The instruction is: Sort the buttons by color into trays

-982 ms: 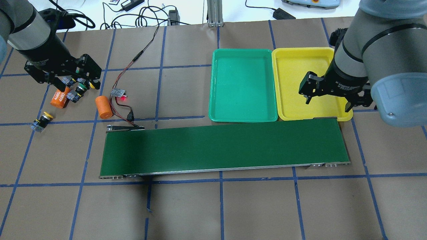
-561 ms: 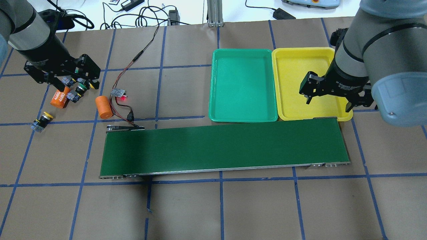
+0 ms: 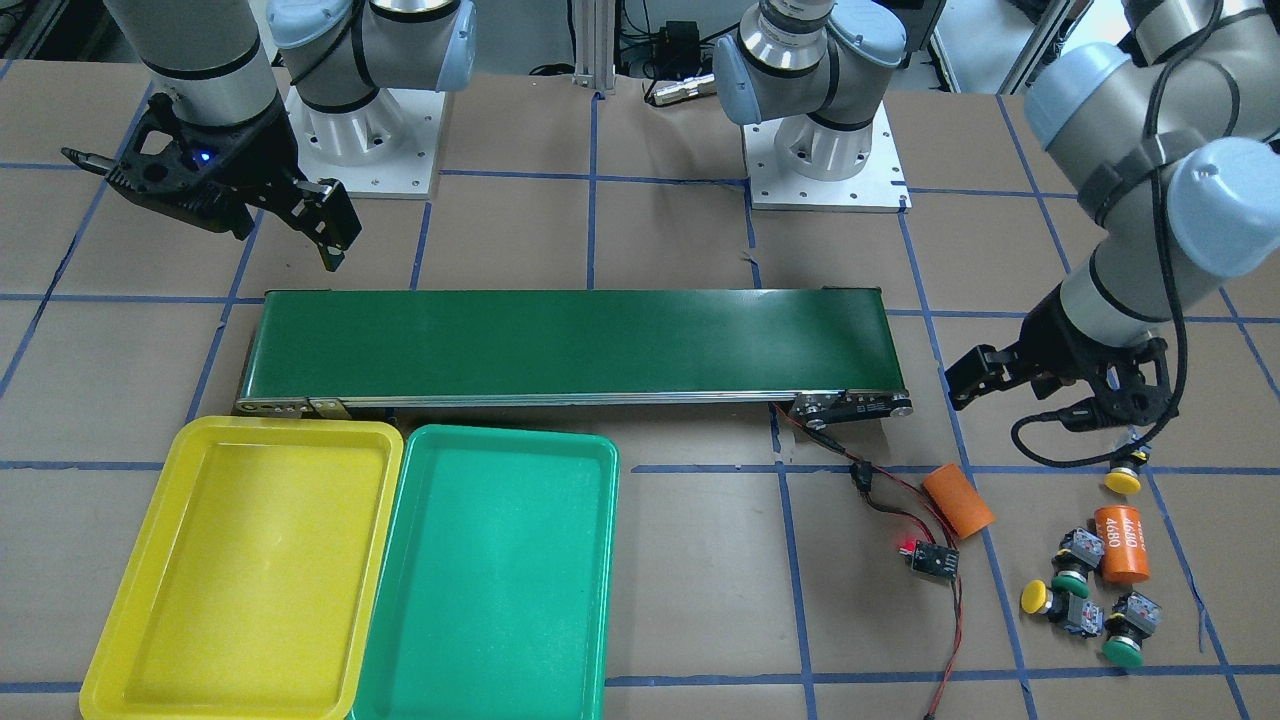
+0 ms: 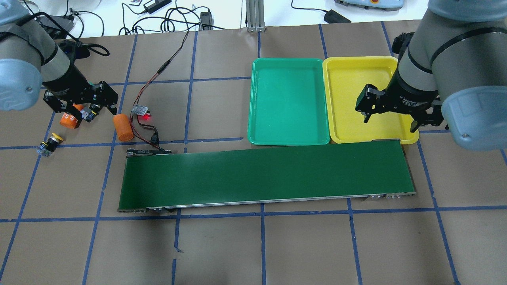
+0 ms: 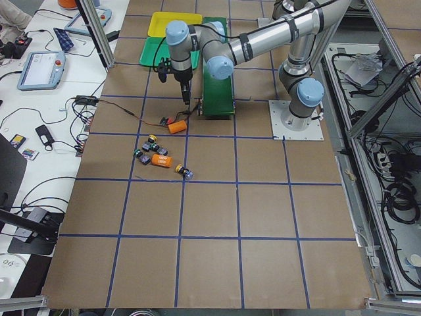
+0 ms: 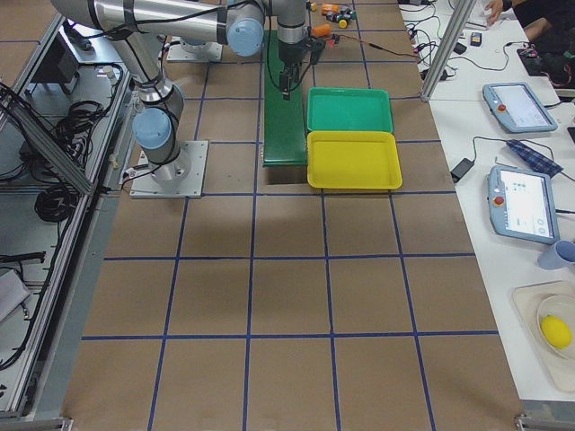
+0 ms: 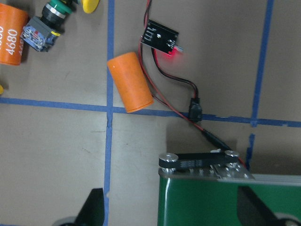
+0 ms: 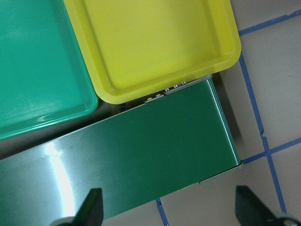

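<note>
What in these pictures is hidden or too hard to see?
Overhead view: the left gripper covers most of the clustered buttons and part of the labelled orange cylinder.
Left wrist view: that cylinder and a yellow button cap are cut off by the frame edges.
Side views: buttons too small for detail.

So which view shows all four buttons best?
Exterior front-facing: all four buttons show, cap colours clear. Overhead has the left gripper covering some; left wrist catches one green button; side views show them tiny.
</note>
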`<state>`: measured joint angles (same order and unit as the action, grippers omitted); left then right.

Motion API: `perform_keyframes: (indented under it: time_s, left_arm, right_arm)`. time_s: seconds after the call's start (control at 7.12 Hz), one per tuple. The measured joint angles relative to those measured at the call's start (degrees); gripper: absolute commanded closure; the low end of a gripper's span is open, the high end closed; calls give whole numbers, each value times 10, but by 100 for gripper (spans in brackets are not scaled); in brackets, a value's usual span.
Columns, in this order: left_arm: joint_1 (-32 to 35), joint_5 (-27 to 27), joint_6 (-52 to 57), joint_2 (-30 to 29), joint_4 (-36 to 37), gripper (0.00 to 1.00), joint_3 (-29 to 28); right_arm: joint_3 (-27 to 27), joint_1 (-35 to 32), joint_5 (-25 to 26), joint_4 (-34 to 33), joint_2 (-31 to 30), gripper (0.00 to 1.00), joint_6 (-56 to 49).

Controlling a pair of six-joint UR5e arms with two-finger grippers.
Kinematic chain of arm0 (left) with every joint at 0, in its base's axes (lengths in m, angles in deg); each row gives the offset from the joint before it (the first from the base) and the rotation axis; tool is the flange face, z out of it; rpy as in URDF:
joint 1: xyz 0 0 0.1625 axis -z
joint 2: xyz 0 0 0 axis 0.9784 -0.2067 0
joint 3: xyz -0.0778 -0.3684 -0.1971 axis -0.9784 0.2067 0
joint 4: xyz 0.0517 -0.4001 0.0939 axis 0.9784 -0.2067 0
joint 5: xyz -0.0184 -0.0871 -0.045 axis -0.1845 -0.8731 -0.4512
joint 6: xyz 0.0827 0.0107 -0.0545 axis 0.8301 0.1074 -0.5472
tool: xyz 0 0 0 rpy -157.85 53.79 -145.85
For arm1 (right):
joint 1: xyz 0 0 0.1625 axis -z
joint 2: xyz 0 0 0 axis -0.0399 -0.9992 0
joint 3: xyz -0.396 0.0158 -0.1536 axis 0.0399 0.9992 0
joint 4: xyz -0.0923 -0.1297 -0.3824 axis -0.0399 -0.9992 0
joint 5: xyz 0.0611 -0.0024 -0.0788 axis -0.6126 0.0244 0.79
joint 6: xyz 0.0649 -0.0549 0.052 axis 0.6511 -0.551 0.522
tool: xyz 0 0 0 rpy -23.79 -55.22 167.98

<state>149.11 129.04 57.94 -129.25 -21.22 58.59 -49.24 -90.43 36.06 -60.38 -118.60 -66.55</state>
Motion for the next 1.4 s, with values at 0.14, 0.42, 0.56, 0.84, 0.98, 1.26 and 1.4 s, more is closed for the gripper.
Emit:
perform_keyframes:
  time_s: [0.14,0.42,0.56,0.84,0.98,1.26,1.4]
  left_arm:
    - [-12,0,-12,-19,43,0,20]
    - [-17,0,-57,-56,94,0,43]
    - [-17,-1,-69,-75,123,0,47]
    - [-14,0,-73,-115,195,0,53]
    - [-14,-1,-73,-132,228,2,54]
    - [-11,-5,-74,-154,273,71,62]
    - [-10,-6,-73,-155,276,94,66]
  right_arm:
    - [0,0,0,-5,0,0,-1]
    - [0,1,0,-7,1,0,-1]
    - [-1,1,1,-7,1,0,0]
    - [-1,1,1,-6,0,0,1]
    - [-2,1,2,-5,0,0,3]
    - [-2,1,2,-5,0,0,2]
    - [-1,1,1,-7,0,0,0]
